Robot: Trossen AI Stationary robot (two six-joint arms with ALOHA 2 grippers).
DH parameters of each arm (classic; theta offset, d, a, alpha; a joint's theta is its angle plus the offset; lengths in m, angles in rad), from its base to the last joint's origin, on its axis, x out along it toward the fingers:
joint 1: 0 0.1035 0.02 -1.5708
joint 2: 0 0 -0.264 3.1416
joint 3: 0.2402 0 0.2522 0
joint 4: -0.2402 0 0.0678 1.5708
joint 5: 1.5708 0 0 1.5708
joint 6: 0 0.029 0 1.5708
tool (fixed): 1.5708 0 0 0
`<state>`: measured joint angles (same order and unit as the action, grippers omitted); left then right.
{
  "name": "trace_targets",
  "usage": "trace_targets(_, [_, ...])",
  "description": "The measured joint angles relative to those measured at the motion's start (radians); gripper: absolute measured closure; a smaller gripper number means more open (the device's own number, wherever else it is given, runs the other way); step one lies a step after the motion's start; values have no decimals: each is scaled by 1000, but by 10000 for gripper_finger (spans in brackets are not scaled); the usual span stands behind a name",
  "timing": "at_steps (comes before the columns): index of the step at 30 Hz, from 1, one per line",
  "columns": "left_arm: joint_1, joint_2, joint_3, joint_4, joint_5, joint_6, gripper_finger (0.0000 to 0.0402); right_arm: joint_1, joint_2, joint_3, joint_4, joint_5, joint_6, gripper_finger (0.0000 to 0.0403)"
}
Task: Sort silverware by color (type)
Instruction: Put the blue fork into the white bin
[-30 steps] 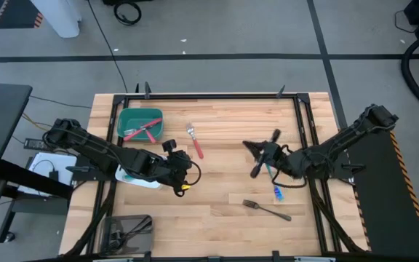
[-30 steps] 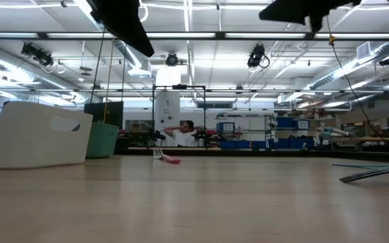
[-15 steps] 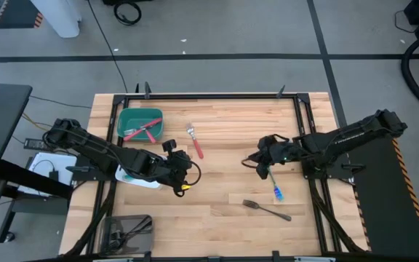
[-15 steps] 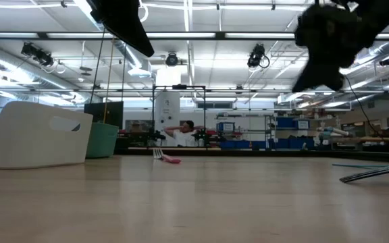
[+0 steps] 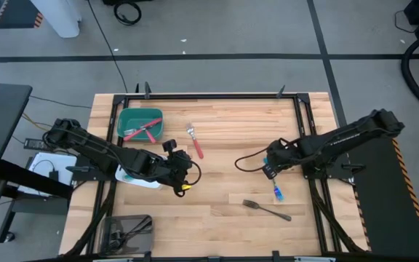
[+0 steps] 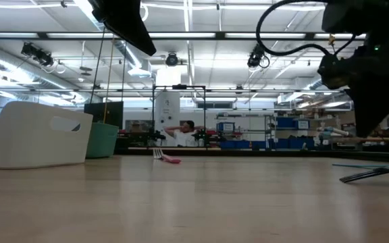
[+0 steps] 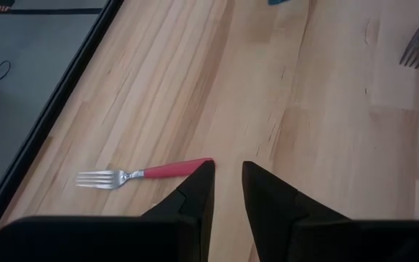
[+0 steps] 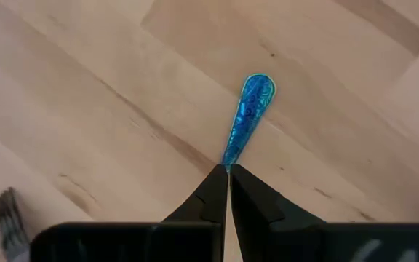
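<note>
Table (image 5: 224,124): blue utensil (image 8: 247,116) at R claw (image 8: 228,175) tips.

Pale blond wooden table (image 5: 224,127) with darker grain streaks and a black metal frame. Glossy, mottled bright-blue utensil handle (image 8: 247,118), with faint swirl marks. Red-handled fork with silver tines (image 7: 140,174); pinkish red in the low view. All dark grey metal fork (image 5: 266,209). Teal-green square bin (image 5: 141,124) holding red-handled pieces. White bin (image 6: 32,133), plain, no pattern. Dark grey bin (image 5: 128,231) with grey metal utensils inside. Matte black fingers (image 8: 211,191) on the right arm; likewise black fingers (image 7: 195,196) on the left.
</note>
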<state>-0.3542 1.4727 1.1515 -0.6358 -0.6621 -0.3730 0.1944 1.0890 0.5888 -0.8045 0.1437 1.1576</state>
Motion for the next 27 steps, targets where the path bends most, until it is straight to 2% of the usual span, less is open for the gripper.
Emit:
trace_targets(5, [0,0,0,-1,0,3,320,-2,21,0,10,5,-135,375])
trace_targets(11, [0,0,0,0,0,3,320,-16,23,1,-20,-18,-104,373])
trace_targets(17, [0,0,0,0,0,3,320,-14,45,1,-65,-141,-102,355])
trace_targets(27, [0,0,0,3,0,3,320,8,156,1,-67,-171,-103,319])
